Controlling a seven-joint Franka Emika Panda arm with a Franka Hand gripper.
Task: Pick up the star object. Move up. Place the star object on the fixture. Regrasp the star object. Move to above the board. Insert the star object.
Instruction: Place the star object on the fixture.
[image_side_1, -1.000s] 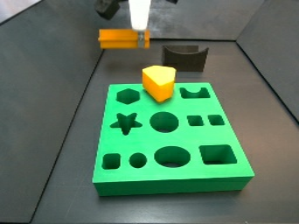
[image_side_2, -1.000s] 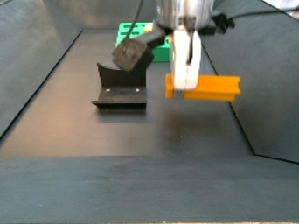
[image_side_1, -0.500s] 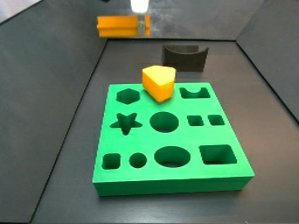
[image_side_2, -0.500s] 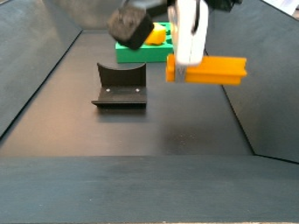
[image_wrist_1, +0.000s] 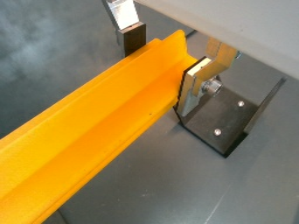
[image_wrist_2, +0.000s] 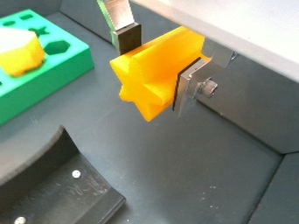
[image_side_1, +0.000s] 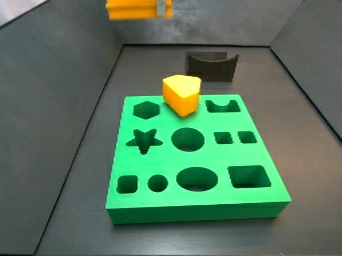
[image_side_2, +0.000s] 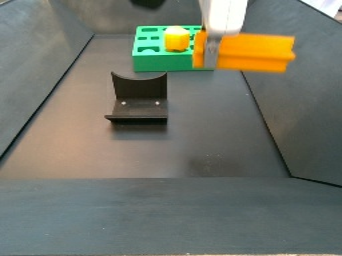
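Gripping star object (image_side_2: 251, 52), hand (image_wrist_2: 158, 54) cropped.

The gripper (image_wrist_2: 158, 57), up high, has shiny metal fingers (image_wrist_2: 193, 83). The star (image_wrist_1: 100, 127) is smooth plastic. The fixture (image_side_2: 136, 98) looks dull.

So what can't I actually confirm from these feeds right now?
- Star object in a side view: cut off by the top edge; the gripper body is out of frame too.
- Star object's far end in a wrist view: runs off the frame.
- Fixture notch in a wrist view: cropped by the edge.
- Board holes in a side view: too small, partly behind the yellow block.
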